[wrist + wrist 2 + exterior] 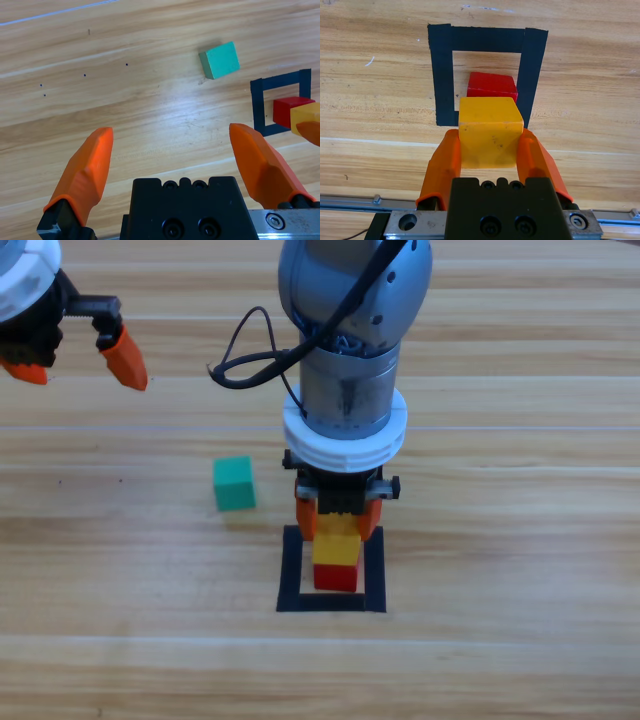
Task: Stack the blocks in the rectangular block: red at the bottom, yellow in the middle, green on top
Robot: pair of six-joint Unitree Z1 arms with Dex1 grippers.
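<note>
My right gripper reaches down over the black tape rectangle and is shut on the yellow cube. In the right wrist view the yellow cube sits between both orange jaws of that gripper. The red cube lies just beyond it, inside the tape outline. From above, yellow stands right at the red cube; whether they touch I cannot tell. The green cube lies on bare wood left of the rectangle. My left gripper waits open at the top left.
The left wrist view looks past its open gripper at the green cube, the tape rectangle, the red cube and the yellow cube. A black cable loops beside the right arm.
</note>
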